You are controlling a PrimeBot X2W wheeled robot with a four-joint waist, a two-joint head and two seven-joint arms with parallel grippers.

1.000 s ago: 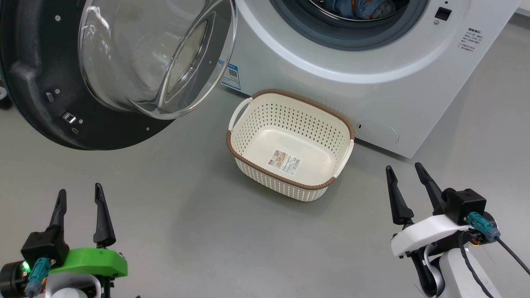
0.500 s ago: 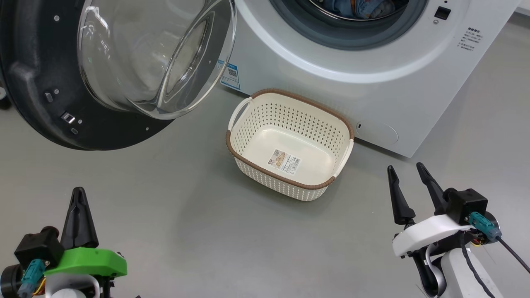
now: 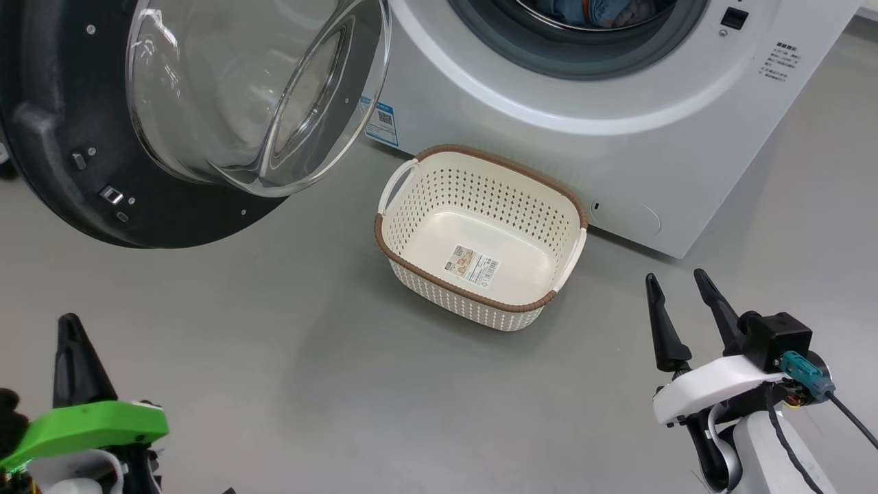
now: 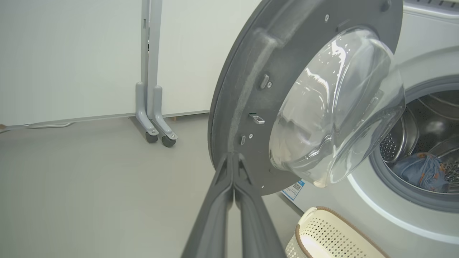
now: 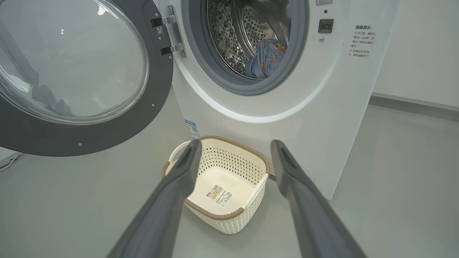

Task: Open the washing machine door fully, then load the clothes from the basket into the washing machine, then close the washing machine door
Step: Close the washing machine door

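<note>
Cream perforated basket (image 3: 480, 199), bulging clear glass door (image 3: 240, 96), left end effector (image 3: 68, 329) together, right end effector (image 3: 675, 276) apart

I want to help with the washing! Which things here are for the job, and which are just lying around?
For the job:
- door, swung open
- washer
- clothes, already inside it
- basket, now empty

Just lying about:
- wheeled stand
- cable

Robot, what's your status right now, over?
Left gripper shut, empty; right gripper open, empty. Clothes inside washing machine, basket empty, door open. Basket on floor below opening.
</note>
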